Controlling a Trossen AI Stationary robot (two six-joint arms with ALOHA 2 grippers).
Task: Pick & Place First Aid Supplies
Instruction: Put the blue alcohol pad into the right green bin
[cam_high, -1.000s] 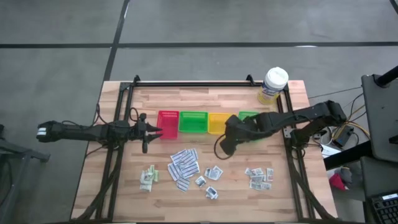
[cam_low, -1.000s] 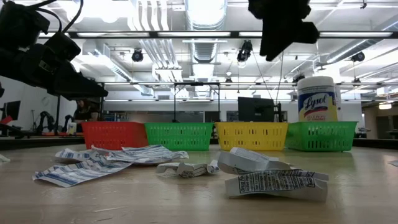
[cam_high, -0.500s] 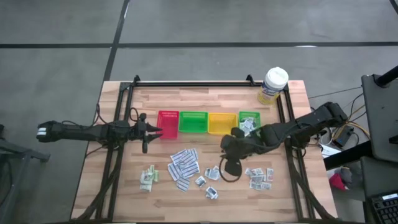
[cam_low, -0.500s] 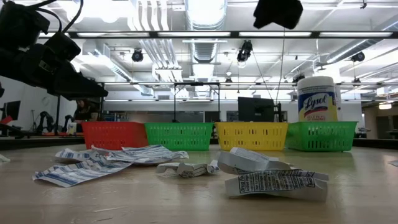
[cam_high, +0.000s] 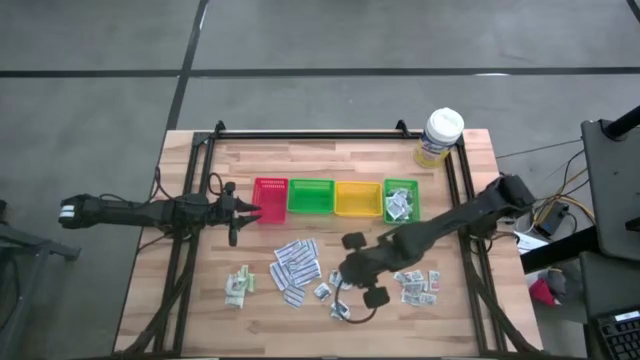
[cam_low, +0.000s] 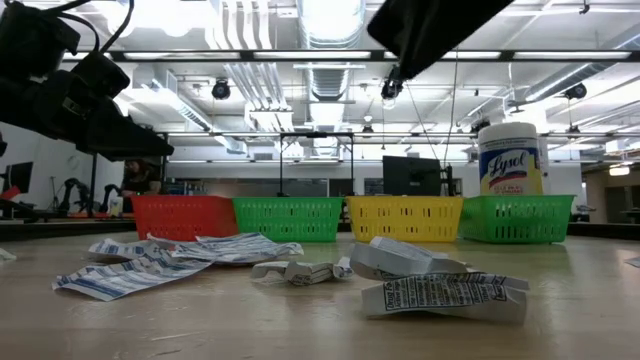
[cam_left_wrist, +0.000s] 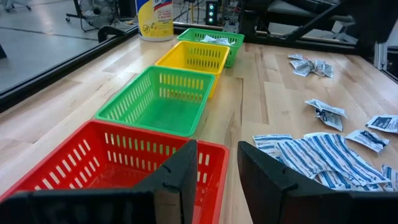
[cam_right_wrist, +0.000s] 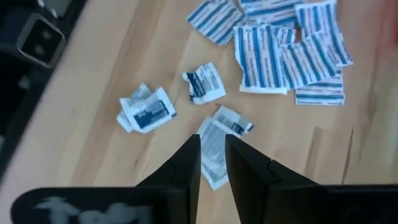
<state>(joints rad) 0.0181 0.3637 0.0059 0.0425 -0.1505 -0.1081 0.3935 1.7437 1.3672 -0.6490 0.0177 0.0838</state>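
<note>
The right end effector (cam_right_wrist: 212, 163), fingers narrowly parted and holding nothing, is hovering over a small packet (cam_right_wrist: 219, 144) lying flat on the tabletop (cam_high: 470, 310), right of the long strips (cam_right_wrist: 292, 50). Light, thin and crinkly, it likely needs an edge pinch. The left end effector (cam_left_wrist: 214, 180), slightly parted, is waiting by the red tray (cam_left_wrist: 93, 163).

Four trays (cam_high: 334, 197) stand in a row across the counter (cam_high: 260, 320), a tub (cam_high: 440, 136) beyond their right end. Packets (cam_high: 296, 267) lie scattered nearer, some in the rightmost tray.
</note>
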